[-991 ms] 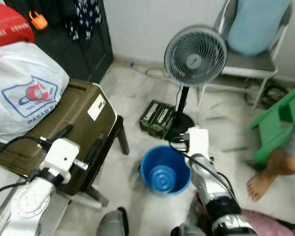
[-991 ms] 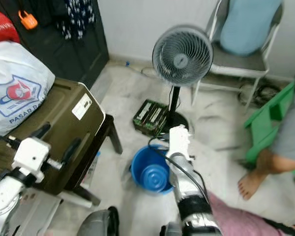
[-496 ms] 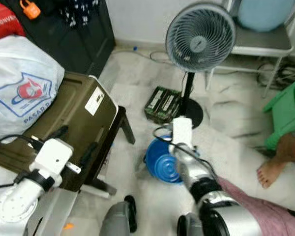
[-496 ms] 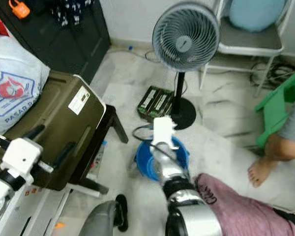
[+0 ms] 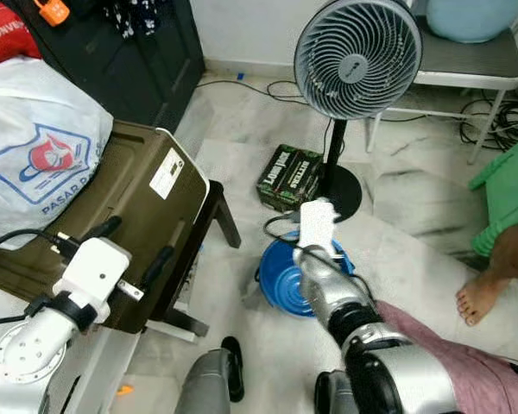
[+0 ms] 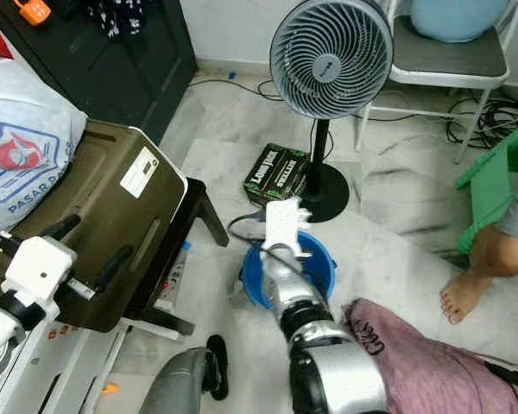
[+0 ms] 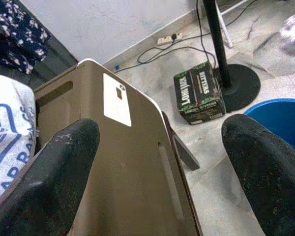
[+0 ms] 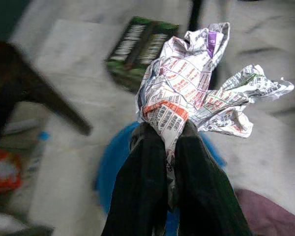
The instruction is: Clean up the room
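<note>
Above the blue bucket (image 5: 281, 285), my right gripper (image 8: 169, 135) pinches crumpled newspaper (image 8: 196, 93); I'd centre it over the opening before releasing.

The robot has two silver metal arms with ribbed black joints. Each wrist carries a white boxy block with black cables. The left gripper (image 7: 162, 172) has two long, scuffed black fingers (image 7: 54, 177); the right gripper (image 8: 169, 147) has the same.

Right gripper (image 8: 169, 142) jaws pinched together, arm outstretched; left gripper (image 7: 162, 162) jaws spread wide.
</note>
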Robot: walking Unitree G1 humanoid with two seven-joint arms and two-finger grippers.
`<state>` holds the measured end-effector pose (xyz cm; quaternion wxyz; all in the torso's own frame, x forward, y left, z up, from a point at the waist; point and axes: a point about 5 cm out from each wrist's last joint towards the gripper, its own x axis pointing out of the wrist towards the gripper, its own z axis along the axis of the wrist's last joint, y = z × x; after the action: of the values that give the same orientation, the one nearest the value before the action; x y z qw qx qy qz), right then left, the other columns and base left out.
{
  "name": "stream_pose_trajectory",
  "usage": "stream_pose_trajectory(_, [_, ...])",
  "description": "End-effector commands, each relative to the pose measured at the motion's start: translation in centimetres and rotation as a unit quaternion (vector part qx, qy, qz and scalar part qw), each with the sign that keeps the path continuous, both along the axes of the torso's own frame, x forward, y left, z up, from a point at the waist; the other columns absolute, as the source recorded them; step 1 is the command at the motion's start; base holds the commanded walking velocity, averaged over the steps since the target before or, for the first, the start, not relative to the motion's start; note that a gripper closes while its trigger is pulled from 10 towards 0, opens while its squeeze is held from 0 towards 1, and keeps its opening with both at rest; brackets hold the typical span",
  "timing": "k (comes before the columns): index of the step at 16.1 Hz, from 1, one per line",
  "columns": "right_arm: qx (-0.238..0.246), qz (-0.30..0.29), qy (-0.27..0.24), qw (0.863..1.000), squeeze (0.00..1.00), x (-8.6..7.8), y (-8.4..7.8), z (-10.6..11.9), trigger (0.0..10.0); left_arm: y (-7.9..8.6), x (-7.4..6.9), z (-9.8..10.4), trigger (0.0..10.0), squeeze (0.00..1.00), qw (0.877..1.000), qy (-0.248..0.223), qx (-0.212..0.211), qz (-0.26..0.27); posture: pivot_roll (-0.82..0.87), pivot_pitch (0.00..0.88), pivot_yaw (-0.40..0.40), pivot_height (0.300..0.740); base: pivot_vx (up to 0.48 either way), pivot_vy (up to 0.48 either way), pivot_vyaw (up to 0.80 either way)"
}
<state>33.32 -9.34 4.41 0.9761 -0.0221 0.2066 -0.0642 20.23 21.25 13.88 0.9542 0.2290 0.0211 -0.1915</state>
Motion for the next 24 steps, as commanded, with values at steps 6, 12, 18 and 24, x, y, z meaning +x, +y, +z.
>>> stream_pose_trajectory(6, [-0.03, -0.06, 0.007, 0.998, 0.0, -0.3, -2.9, -0.6, 10.0, 0.2, 0.3, -0.2, 10.0, 0.0, 1.0, 0.009, -0.004, 0.007, 0.2, 0.256, 0.131, 0.74, 0.0, 0.0, 0.0])
stream_pose_trajectory(12, [-0.008, -0.034, -0.015, 0.999, 0.0, 0.4, -1.3, 0.3, 10.0, 0.2, 0.1, -0.3, 10.0, 0.0, 1.0, 0.013, -0.002, 0.005, 0.21, 0.26, 0.14, 0.74, 0.0, 0.0, 0.0])
stream_pose_trajectory(18, [0.007, -0.027, -0.02, 0.999, 0.64, 0.3, -0.7, 0.3, 10.0, 0.1, 0.2, -0.3, 10.0, 0.0, 1.0, 0.016, 0.0, 0.004, 0.2, 0.265, 0.145, 0.74, 0.0, 0.0, 0.0])
stream_pose_trajectory(24, [0.013, -0.024, -0.028, 0.999, 1.0, 0.3, -0.6, 0.5, 10.0, -0.1, 0.5, 0.1, 10.0, 0.0, 1.0, 0.01, -0.002, -0.002, 0.2, 0.26, 0.145, 0.74, 0.0, 0.0, 0.0])
